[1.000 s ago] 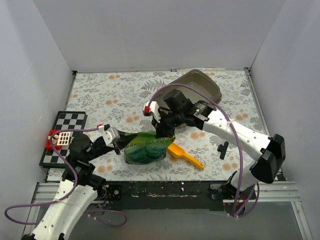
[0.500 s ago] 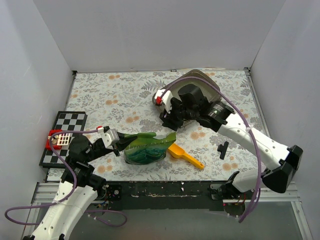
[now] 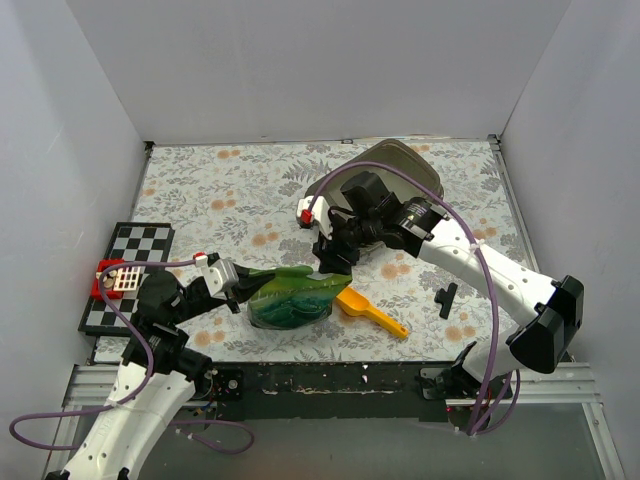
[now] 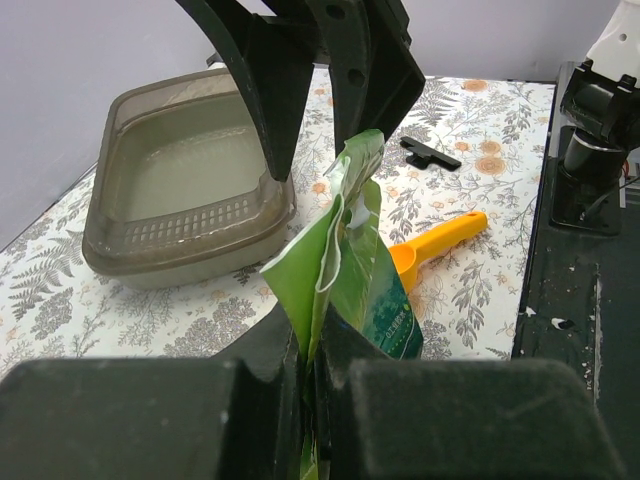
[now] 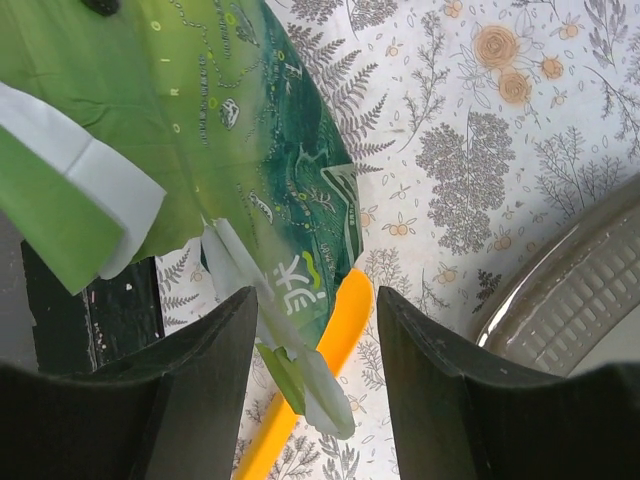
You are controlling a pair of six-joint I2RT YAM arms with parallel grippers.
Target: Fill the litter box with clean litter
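Note:
The green glossy bag point(image 3: 290, 295) lies near the table's front, its torn top edge point(image 4: 352, 190) standing up. My left gripper point(image 3: 232, 283) is shut on the bag's left end point(image 4: 318, 300). My right gripper point(image 3: 335, 262) hangs open over the bag's right corner; a torn strip point(image 5: 300, 375) sits between its fingers without touching either one. The grey-brown litter box point(image 3: 400, 175) stands at the back right, and its floor point(image 4: 190, 170) looks bare. The clean litter is hidden.
A yellow-orange scoop point(image 3: 372, 312) lies just right of the bag, partly under it. A black clip point(image 3: 446, 298) sits further right. A checkerboard point(image 3: 130, 275) with a red and white block point(image 3: 118, 278) is at the left edge. White walls enclose the table.
My right gripper let go of the bag's corner and opened. It rose toward the litter box, then came back down over the corner. The left gripper kept its hold.

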